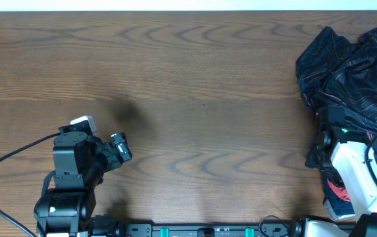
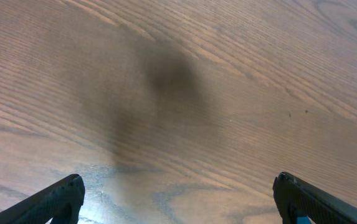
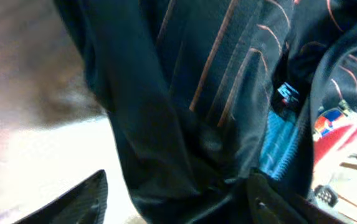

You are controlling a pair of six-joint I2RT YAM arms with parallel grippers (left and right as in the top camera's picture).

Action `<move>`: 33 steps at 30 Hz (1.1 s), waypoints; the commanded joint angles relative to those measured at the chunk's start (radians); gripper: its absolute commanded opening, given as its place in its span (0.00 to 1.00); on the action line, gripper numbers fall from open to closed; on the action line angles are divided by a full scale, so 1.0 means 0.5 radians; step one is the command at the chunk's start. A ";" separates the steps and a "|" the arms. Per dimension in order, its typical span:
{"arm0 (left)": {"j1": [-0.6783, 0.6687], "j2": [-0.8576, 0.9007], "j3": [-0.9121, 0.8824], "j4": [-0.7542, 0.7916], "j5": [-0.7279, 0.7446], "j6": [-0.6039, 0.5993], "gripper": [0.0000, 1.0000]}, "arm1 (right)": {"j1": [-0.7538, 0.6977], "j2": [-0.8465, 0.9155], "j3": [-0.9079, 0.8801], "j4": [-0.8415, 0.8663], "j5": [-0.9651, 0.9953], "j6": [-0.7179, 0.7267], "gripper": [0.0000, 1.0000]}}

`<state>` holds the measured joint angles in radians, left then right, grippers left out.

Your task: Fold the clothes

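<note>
Clothes heaped at right edge of table, right arm over them; left arm front-left

Wood-grain table — crumpled, mostly dark clothes heaped at its right edge.

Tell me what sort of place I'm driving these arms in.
Probably a lab-style robot workbench rather than a home: a wood-grain table, the left arm and right arm based at its near edge, and a pile of crumpled, mostly dark clothes at the right.

Clothes: black-navy with thin orange-red lines; bright blue inner panel, red-and-white patch. Table: mid-brown, wavy wood grain.
</note>
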<state>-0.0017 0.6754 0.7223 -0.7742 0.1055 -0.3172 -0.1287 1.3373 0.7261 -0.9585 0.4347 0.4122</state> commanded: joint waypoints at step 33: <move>0.007 0.005 0.043 0.084 -0.024 -0.010 0.98 | 0.728 -0.101 0.610 0.220 -1.698 -0.768 0.01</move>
<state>-0.0017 0.6754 0.7223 -0.7345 0.1013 -0.3176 0.1532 1.2732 1.0527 -0.8440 -0.3489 0.0639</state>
